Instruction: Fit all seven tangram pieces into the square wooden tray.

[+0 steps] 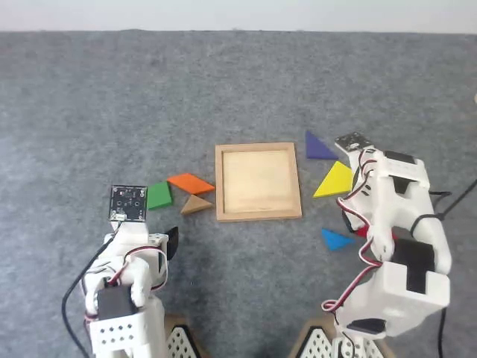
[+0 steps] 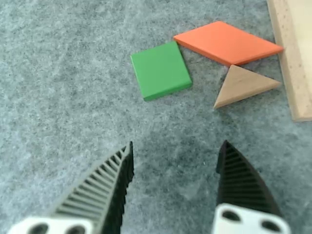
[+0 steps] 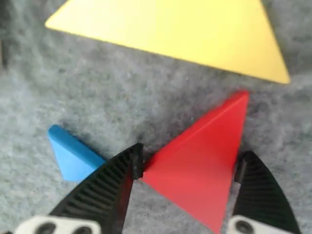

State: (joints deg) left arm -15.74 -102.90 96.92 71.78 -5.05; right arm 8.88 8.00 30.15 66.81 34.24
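As it lies, tray [image 1: 258, 215] looks pale.

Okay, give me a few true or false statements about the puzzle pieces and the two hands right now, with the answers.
1. The tray has no pieces in it. True.
2. The green square sits inside the tray. False: it lies outside on the mat, next to the orange piece.
3. The right hand is open with the red triangle between its fingers. True.
4. The left hand is holding the tan triangle. False: that hand is open and empty, and the tan triangle lies on the mat beside the tray.
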